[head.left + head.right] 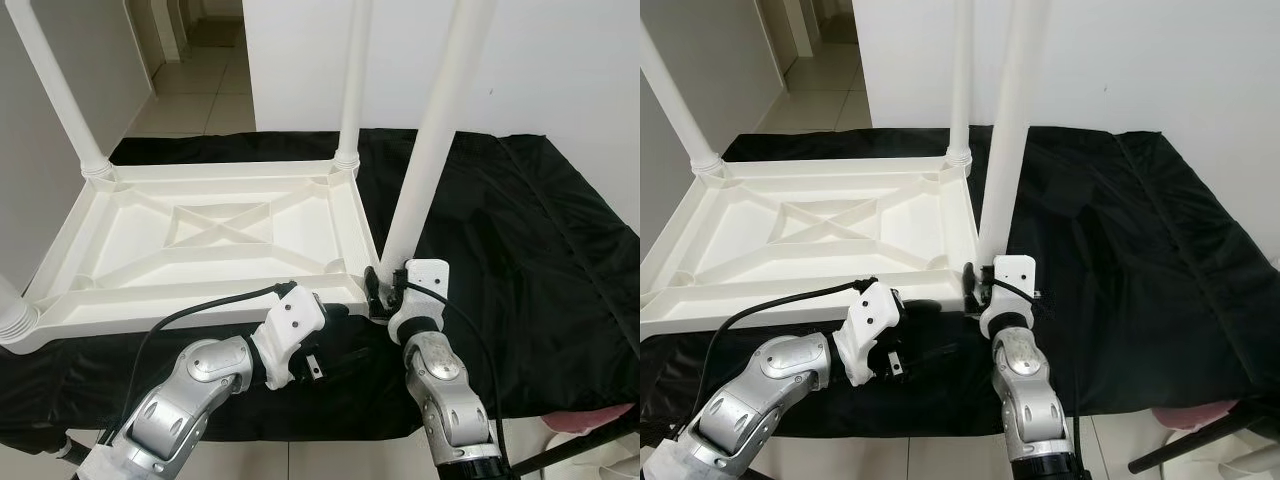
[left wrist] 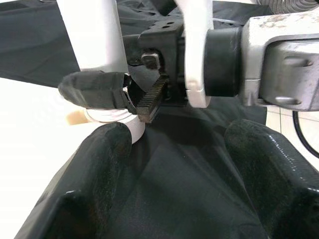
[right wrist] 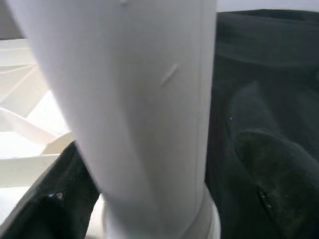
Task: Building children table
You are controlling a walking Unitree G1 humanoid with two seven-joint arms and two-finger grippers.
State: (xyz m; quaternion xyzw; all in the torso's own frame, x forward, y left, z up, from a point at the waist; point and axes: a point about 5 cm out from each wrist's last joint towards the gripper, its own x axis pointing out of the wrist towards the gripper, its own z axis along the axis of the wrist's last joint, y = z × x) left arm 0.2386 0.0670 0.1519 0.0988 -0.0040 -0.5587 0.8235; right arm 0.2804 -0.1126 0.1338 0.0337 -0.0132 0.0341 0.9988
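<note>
A white plastic tabletop lies upside down on a surface draped in black cloth, its ribbed underside facing up. Legs already stand upright at the far left corner, the far right corner, and, partly cut off by the frame, the near left corner. The left gripper hovers over the cloth just in front of the tabletop's near edge, its fingers spread apart and empty. To its right, the right gripper has its fingers open around the base of the fourth leg, which stands slightly tilted at the near right corner socket. The step in hand looks like seating this last leg. Next it probably needs straightening and pressing or twisting down until firm, perhaps with the left gripper steadying the tabletop.
</note>
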